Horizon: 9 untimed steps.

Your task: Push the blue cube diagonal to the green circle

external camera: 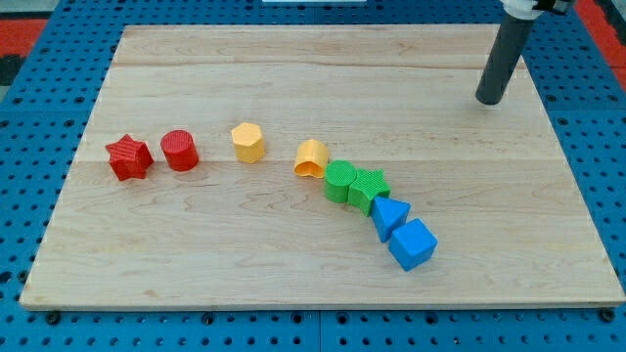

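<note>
The blue cube [413,244] lies low on the board at the view's right of centre, touching a blue triangle [390,215] just above and left of it. The green circle [339,181] stands up and to the left, pressed against a green star [369,188]. These blocks form a slanting chain. My tip [488,100] rests on the board near the view's top right, far above and to the right of the blue cube, touching no block.
A yellow half-round block [312,157] touches the green circle's upper left. A yellow hexagon [248,142], a red cylinder [180,151] and a red star [128,157] stand in a row to the view's left. The wooden board [293,274] sits on a blue pegboard.
</note>
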Each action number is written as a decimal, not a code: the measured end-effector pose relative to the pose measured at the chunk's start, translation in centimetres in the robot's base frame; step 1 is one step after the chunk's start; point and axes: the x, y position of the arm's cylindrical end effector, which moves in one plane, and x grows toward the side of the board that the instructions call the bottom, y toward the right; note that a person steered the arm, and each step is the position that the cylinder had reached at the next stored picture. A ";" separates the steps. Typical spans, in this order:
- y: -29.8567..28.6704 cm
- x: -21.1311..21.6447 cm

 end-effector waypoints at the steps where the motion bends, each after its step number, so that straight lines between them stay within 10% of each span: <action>1: 0.0 0.0; 3: 1.5 13.0; 5: -9.0 20.6; 7: -24.8 22.2; 9: -26.8 20.4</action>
